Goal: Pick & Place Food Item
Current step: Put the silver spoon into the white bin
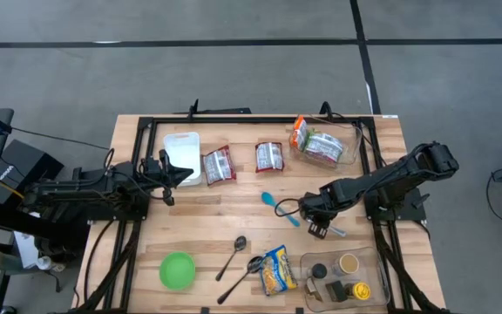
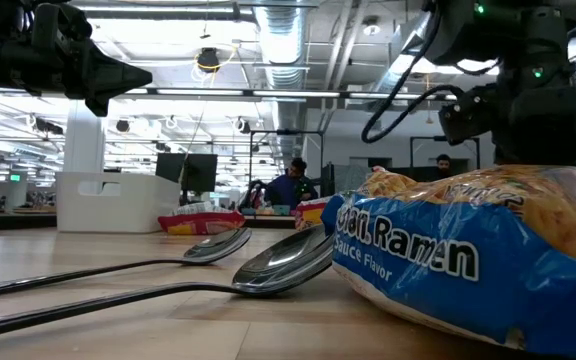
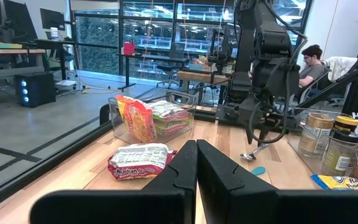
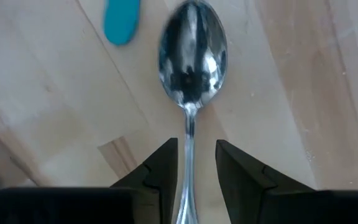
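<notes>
The ramen packet [image 1: 276, 269] lies at the near edge of the wooden table [image 1: 234, 205], with two spoons [image 1: 234, 255] just left of it and a green bowl [image 1: 177, 269] farther left. Beyond the packet, the right gripper [image 1: 318, 228] points down, its jaws narrowly parted around the handle of a metal spoon [image 4: 192, 59]. Farther left of the packet the left gripper [image 1: 181, 174] hovers with jaws closed and empty beside a white tray [image 1: 181, 146]; desks and seated people fill the room behind.

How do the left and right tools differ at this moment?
The left tool is shut on nothing; the right tool is parted around a metal spoon's handle. The left tool points level, by the white tray; the right tool points down at the table, near the blue spoon. Both are dark and two-fingered.
</notes>
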Controlling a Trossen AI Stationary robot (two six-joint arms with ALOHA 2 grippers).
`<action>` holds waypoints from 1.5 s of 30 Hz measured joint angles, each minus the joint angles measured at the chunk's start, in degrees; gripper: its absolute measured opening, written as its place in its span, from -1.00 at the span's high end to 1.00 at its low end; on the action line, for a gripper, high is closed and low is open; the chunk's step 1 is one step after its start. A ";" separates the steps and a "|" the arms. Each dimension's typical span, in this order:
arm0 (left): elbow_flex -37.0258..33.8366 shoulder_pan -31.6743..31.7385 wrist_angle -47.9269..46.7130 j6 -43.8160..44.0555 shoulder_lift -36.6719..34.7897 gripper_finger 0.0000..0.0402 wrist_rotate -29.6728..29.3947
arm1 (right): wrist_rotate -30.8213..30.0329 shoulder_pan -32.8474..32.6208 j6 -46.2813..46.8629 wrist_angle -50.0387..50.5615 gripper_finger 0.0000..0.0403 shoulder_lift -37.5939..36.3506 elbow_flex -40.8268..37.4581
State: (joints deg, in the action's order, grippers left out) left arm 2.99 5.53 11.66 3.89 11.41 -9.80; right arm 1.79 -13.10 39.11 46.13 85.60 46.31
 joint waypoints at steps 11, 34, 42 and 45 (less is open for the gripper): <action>0.00 0.00 -0.01 0.00 0.01 0.99 0.00 | 1.05 -0.29 1.11 -4.19 0.49 0.00 -4.91; -0.01 0.01 0.00 -0.01 0.01 0.99 0.00 | -0.33 -1.88 2.39 -6.20 0.59 -0.11 -7.18; -0.01 0.01 -0.02 0.00 0.00 0.99 0.01 | -0.59 -1.84 2.30 -5.92 0.89 -0.11 -7.24; -0.01 0.01 -0.02 -0.01 -0.01 0.99 0.02 | -0.59 -1.84 1.99 -5.92 0.96 -0.11 -7.24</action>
State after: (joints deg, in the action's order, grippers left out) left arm 2.98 5.54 11.64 3.88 11.40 -9.79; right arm 1.20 -14.94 41.10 40.21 85.49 39.07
